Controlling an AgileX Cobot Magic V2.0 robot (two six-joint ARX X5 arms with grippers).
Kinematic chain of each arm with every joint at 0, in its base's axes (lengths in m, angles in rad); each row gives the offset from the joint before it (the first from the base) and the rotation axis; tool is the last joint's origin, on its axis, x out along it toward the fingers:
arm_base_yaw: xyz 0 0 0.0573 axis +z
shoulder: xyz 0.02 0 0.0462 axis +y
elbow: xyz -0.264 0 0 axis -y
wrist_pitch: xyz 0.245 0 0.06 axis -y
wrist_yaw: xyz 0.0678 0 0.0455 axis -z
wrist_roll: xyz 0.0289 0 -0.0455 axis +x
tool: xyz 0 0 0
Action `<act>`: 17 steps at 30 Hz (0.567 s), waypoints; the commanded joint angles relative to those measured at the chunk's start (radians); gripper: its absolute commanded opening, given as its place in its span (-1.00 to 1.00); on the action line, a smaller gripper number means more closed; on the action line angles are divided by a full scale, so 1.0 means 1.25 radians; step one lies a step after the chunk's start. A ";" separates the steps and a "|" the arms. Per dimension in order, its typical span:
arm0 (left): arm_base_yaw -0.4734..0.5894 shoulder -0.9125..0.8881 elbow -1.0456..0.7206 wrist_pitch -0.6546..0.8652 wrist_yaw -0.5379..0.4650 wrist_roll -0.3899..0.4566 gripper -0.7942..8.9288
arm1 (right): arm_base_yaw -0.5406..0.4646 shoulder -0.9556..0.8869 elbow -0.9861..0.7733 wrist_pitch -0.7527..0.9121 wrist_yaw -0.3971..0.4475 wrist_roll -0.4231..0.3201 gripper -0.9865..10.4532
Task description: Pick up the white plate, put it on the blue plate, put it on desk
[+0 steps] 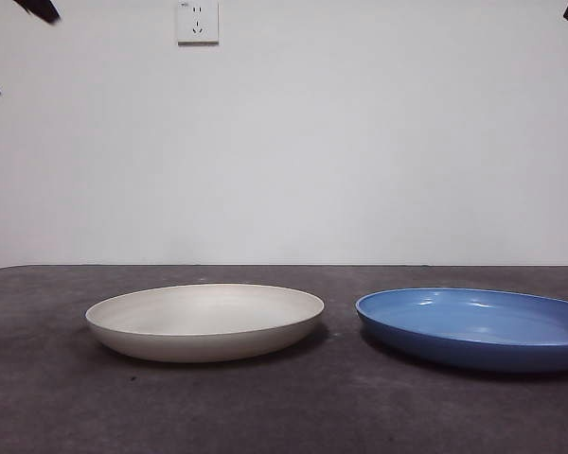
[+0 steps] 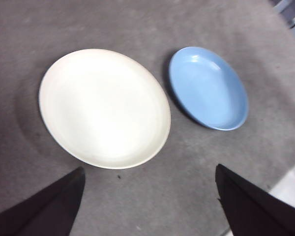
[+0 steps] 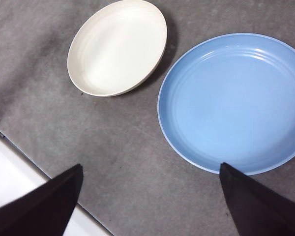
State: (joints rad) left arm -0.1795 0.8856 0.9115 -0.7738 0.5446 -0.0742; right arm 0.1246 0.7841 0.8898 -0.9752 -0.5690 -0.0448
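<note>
The white plate [image 1: 205,322] is seen resting empty on the desk [image 1: 284,416], just beside the equally empty blue plate [image 1: 478,326] and apart from it, while the left gripper [image 2: 147,206] and right gripper [image 3: 150,201] are held above, jaws spread apart, touching nothing.

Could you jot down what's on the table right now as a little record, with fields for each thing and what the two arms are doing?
white plate: empty, flat on the desk
blue plate: empty, beside the white plate, with a gap between them
desk: dark grey, holds both plates
left tool: open, above the white plate, holding nothing
right tool: open, above the blue plate, holding nothing
stacking: not yet done
</note>
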 commanded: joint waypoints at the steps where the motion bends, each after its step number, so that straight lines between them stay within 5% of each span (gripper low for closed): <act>1: -0.018 0.057 0.052 0.012 -0.046 -0.011 0.05 | 0.003 0.004 0.014 0.014 0.000 0.006 -0.05; 17: -0.105 0.469 0.249 0.018 -0.275 -0.004 0.05 | 0.003 0.004 0.014 0.039 0.000 0.006 -0.05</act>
State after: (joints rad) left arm -0.3054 1.4479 1.1969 -0.7563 0.2070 -0.0799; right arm 0.1246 0.7841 0.8898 -0.9367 -0.5690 -0.0448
